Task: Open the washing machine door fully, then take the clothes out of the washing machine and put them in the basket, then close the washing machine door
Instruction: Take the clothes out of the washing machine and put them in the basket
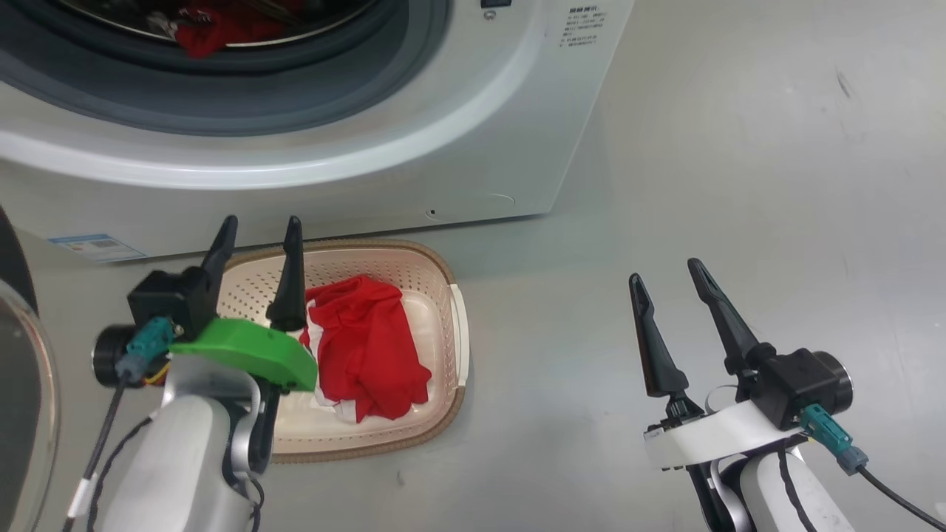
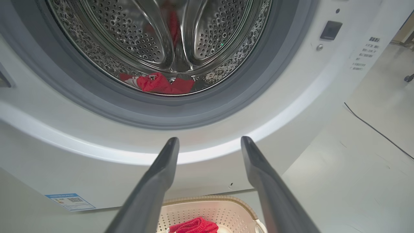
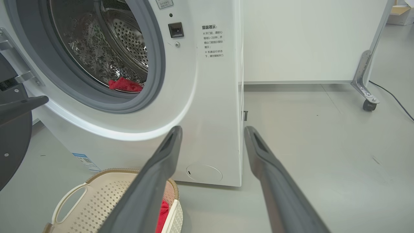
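The white washing machine (image 1: pixel 473 133) stands with its door (image 1: pixel 22 414) swung open at the far left. Red clothes (image 2: pixel 158 83) lie at the bottom of the steel drum (image 2: pixel 142 35). A red garment (image 1: pixel 366 347) rests in the cream basket (image 1: pixel 443 284) on the floor in front of the machine. My left gripper (image 1: pixel 259 251) hangs open and empty above the basket's left part, fingers pointing at the machine. My right gripper (image 1: pixel 669 277) is open and empty over the floor right of the basket. In the right wrist view the clothes (image 3: pixel 124 84) show inside the drum.
Bare grey floor (image 1: pixel 739 185) stretches right of the machine. A white panel on a castor foot (image 3: pixel 367 94) stands behind, with a black cable (image 2: pixel 378 131) on the floor. A blue sticker (image 1: pixel 92 247) marks the machine's lower left.
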### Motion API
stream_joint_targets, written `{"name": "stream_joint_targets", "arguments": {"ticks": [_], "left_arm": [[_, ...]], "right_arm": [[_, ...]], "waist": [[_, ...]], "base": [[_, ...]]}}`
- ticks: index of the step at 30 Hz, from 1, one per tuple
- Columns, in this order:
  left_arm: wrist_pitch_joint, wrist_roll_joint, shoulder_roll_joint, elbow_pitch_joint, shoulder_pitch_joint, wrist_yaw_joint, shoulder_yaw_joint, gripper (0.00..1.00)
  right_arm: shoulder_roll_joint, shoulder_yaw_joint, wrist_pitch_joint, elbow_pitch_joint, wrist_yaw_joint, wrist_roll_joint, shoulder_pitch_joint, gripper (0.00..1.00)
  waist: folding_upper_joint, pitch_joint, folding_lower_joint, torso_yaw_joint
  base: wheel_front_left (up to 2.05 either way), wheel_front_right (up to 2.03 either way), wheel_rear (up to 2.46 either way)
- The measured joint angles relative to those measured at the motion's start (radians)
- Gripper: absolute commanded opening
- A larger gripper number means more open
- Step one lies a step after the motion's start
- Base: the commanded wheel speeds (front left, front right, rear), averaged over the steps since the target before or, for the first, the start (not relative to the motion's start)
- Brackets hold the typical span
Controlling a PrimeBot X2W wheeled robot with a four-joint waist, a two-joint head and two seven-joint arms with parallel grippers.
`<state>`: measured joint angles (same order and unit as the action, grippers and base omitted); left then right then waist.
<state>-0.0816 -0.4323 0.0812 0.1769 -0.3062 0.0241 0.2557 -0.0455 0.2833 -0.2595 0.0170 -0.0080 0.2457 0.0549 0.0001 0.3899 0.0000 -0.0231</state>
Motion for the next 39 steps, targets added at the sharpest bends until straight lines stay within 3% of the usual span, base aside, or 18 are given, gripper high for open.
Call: {"name": "stream_joint_targets", "arguments": {"ticks": [9, 23, 30, 39], "left_arm": [[0.12, 0.0, 0.063, 0.058, -0.226, -0.005, -0.024, 1.0], [0.359, 0.001, 0.195, 0.136, -0.569, -0.049, -0.054, 1.0], [0.454, 0.031, 0.275, 0.171, -0.712, -0.063, -0.064, 1.0], [0.543, 0.033, 0.329, 0.21, -0.825, -0.074, -0.083, 1.0]], "right_arm": [[-0.001, 0.031, 0.0, -0.021, -0.001, 0.04, 0.079, 1.0], [-0.003, 0.045, 0.0, -0.038, -0.005, 0.106, 0.208, 1.0], [-0.003, 0.065, 0.0, -0.031, -0.013, 0.126, 0.246, 1.0], [-0.003, 0.083, 0.0, -0.023, -0.014, 0.145, 0.269, 1.0]], "waist": [[0.0, 0.124, 0.0002, -0.046], [0.0, 0.302, 0.0002, -0.127], [0.0, 0.357, 0.0002, -0.167], [0.0, 0.394, 0.0001, -0.201]], "base": [[0.0, 0.0, 0.0], [0.0, 0.0, 0.0], [0.0, 0.0, 0.0], [0.0, 0.0, 0.0]]}}
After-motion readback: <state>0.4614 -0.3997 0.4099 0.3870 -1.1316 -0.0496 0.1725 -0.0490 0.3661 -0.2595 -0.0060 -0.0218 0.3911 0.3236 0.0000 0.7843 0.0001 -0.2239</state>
